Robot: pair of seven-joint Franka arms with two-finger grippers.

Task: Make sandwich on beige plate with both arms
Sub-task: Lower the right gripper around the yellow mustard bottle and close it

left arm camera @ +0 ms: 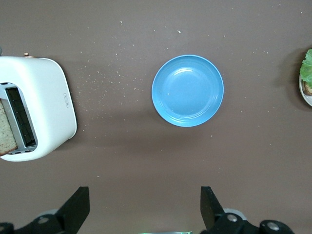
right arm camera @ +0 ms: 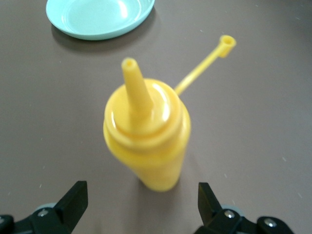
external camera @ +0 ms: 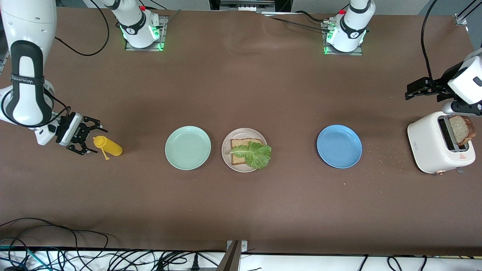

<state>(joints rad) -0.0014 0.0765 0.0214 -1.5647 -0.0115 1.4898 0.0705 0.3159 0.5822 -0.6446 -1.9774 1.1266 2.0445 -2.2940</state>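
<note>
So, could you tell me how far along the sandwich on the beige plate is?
Done: one bread slice with lettuce lies on the beige plate. In hand: nothing; the open right gripper is at the lying yellow bottle, and the open left gripper hovers near the toaster. Left: the top slice, still in the toaster.

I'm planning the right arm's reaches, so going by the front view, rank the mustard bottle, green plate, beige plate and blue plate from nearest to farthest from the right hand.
1. Mustard bottle, lying right beside the right hand.
2. Green plate, next along the table.
3. Beige plate, mid-table, holding bread and lettuce.
4. Blue plate, toward the left arm's end.
</note>
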